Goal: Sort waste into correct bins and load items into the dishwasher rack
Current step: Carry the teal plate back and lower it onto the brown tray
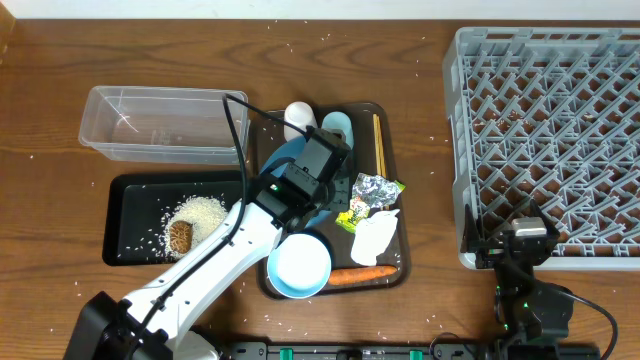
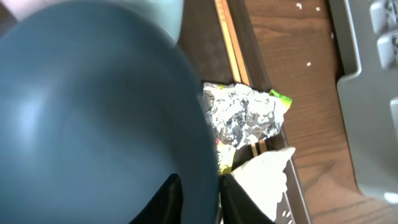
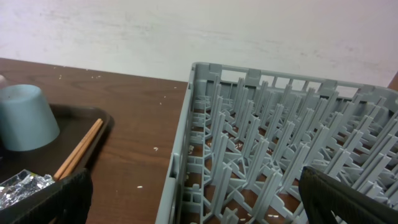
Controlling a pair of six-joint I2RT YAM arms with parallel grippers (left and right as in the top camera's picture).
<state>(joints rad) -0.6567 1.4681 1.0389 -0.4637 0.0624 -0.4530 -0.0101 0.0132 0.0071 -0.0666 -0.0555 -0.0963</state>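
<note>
Left jaws astride dark blue plate [image 2: 93,112] rim; grip unclear; right jaws apart

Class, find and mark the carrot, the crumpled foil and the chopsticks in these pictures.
carrot [image 1: 362,275], overhead view, middle of its length.
crumpled foil [image 2: 242,115], left wrist view, centre of its creased top.
chopsticks [image 3: 78,151], right wrist view, midway along the pair.

Lab bench: wooden table [image 1: 420,150], dishwasher rack [image 1: 550,130]

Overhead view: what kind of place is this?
Probably a robot test bench staged as a dish-clearing station: a grey dishwasher rack, a brown serving tray of used dishes and scraps, a clear bin and a black tray.
</note>
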